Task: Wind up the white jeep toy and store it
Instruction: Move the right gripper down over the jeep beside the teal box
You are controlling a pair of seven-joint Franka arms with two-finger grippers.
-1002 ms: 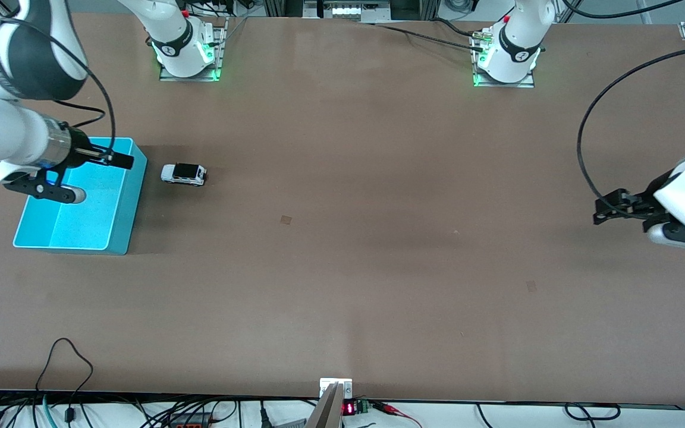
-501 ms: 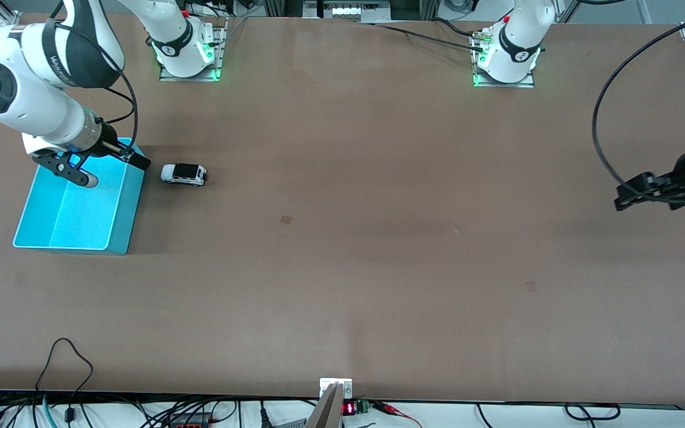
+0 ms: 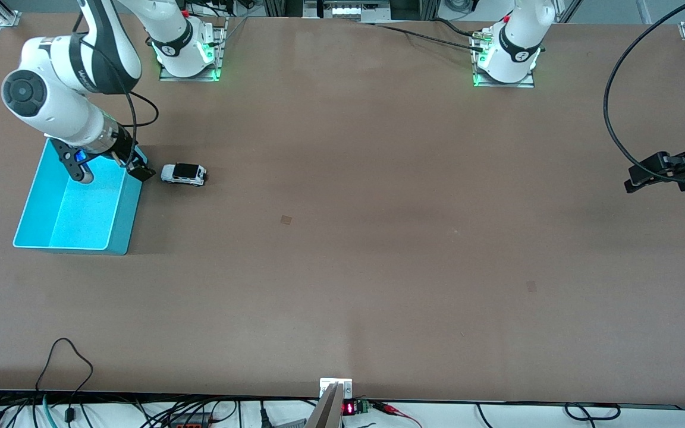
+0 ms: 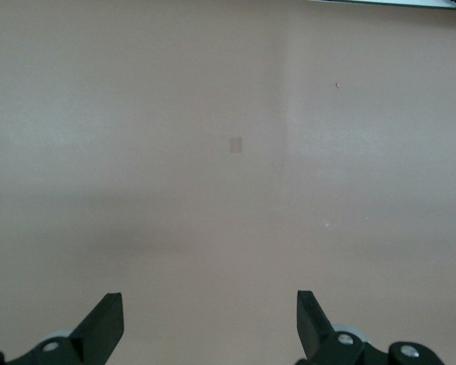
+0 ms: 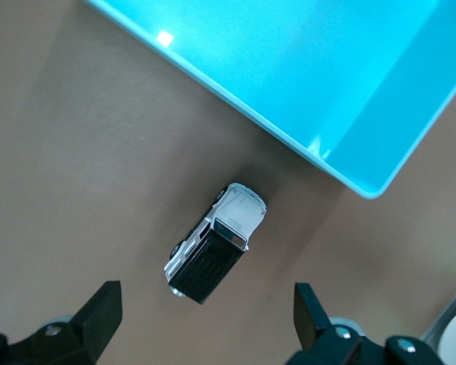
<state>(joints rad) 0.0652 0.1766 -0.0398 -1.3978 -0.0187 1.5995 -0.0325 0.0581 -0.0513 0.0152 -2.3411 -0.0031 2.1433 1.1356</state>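
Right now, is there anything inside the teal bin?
The teal bin shows only its bare floor; nothing lies in it. The right gripper, open, hides its corner farthest from the front camera. The white jeep toy stands on the table beside the bin.

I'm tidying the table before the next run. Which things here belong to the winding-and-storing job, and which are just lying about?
Belongs to the job:
white jeep toy, on the table beside the bin
teal bin, nothing in it
right gripper, open, over the bin's edge next to the jeep

Not in play:
left gripper, open, waiting over bare table at the left arm's end
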